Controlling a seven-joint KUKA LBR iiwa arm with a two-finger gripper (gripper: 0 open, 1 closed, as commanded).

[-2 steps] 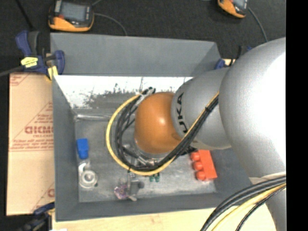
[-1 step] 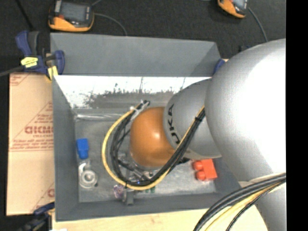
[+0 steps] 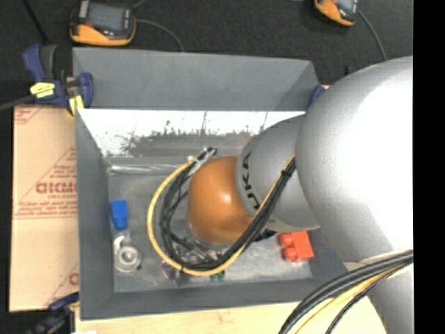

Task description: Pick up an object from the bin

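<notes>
The big silver arm (image 3: 348,158) reaches into the grey bin (image 3: 94,207). Its orange cover (image 3: 215,200) hides the gripper (image 3: 193,259) — I cannot tell if it is open or holds anything. Nearby lie a red block (image 3: 295,245), a blue block (image 3: 119,214) and a clear round thing (image 3: 127,255).

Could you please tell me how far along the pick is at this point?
Done: the arm is down inside the bin. In hand: its orange cover hides any grasp. Left: the lift; blue block, clear round piece and red block lie loose.
</notes>
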